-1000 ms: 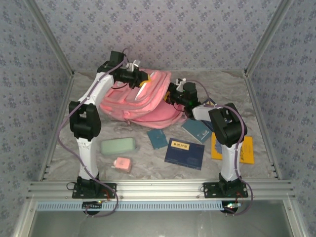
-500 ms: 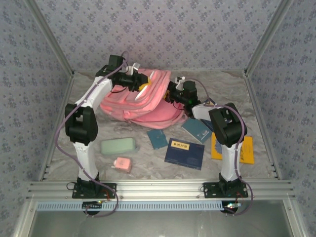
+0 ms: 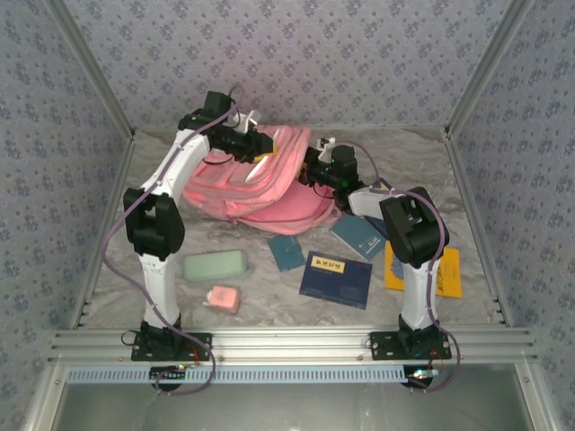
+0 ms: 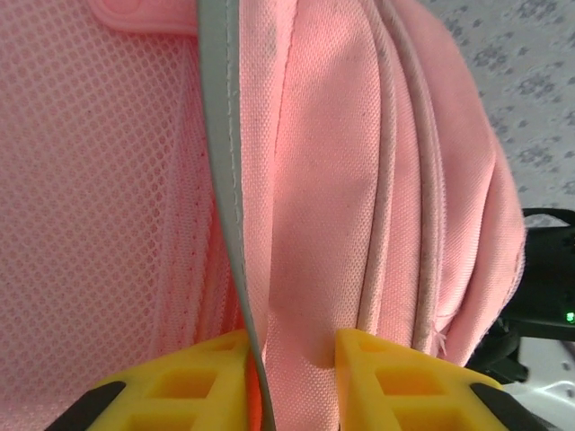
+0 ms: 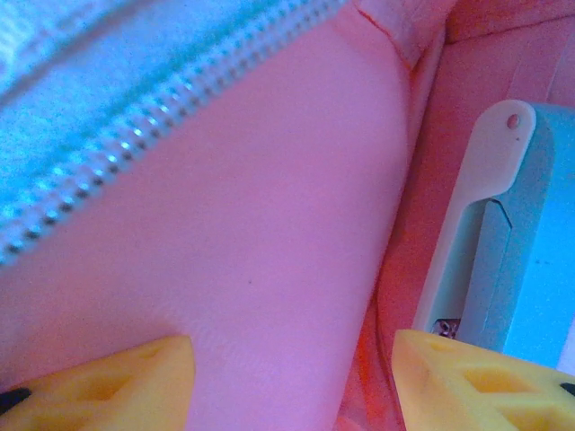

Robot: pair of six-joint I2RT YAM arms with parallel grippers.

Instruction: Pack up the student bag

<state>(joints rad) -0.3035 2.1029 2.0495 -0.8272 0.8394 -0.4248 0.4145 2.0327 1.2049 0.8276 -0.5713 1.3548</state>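
Top view was evenly lit, soft shadows. Right wrist was blurry, blue-magenta cast on the student bag [image 5: 269,269]; left wrist sharp.

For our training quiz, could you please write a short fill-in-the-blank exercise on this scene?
The left claw pinches a fold of the ___ student bag. The right claw is ___, not shut. The green case lies nearest the ___ arm.
Missing words: pink; open; left.
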